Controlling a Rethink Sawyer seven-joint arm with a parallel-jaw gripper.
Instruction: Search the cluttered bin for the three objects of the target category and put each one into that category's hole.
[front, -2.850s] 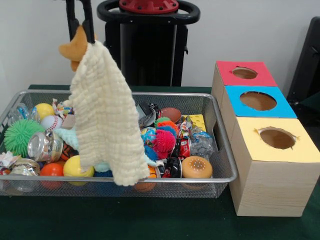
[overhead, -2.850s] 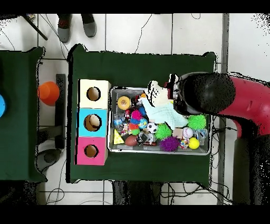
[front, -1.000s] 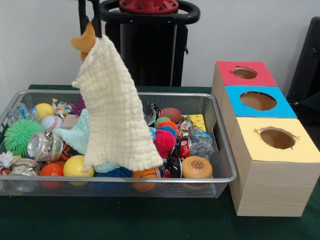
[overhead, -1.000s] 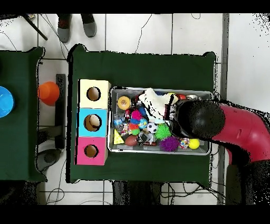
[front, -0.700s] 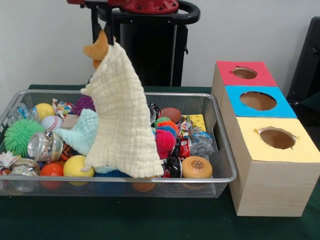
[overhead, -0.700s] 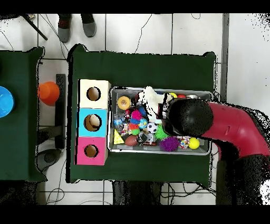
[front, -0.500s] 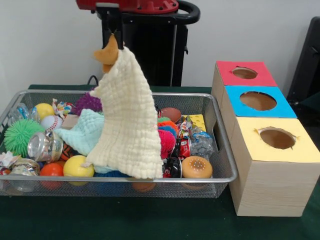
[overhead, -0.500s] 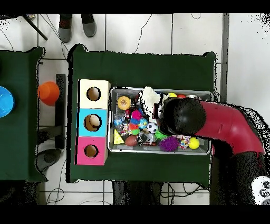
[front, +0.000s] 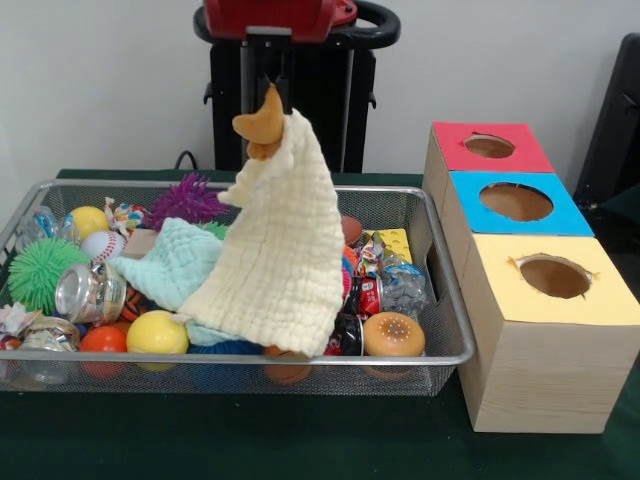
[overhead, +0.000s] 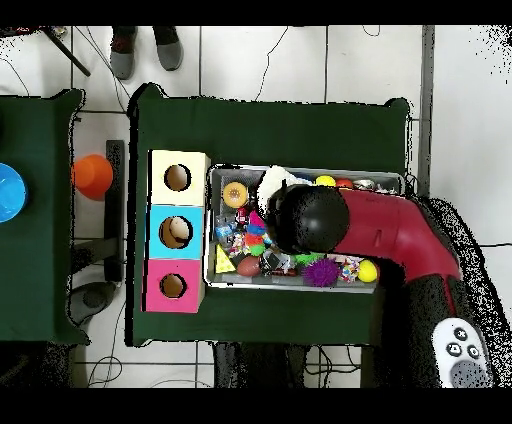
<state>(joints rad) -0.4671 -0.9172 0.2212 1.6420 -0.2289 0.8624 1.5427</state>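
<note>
Dark green cloth covers the table (front: 300, 440), on which a wire mesh bin (front: 440, 330) sits to the left of three wooden boxes. Nearest of these is the yellow-topped box (front: 545, 330), with the blue-topped box (front: 515, 205) behind it and the red-topped box (front: 490, 148) farthest, each with a round hole. Along the bin's near edge lie a burger toy (front: 393, 335), a yellow ball (front: 157, 332) and a crushed can (front: 88, 292); a green spiky ball (front: 40, 270) sits at far left. Above the bin's middle, the gripper (front: 268, 88) pinches a cream waffle cloth (front: 285, 250) together with an orange plush piece (front: 262, 122); the cloth's lower edge drapes onto the clutter. A purple spiky ball (front: 185, 200) lies by the far wall.
</note>
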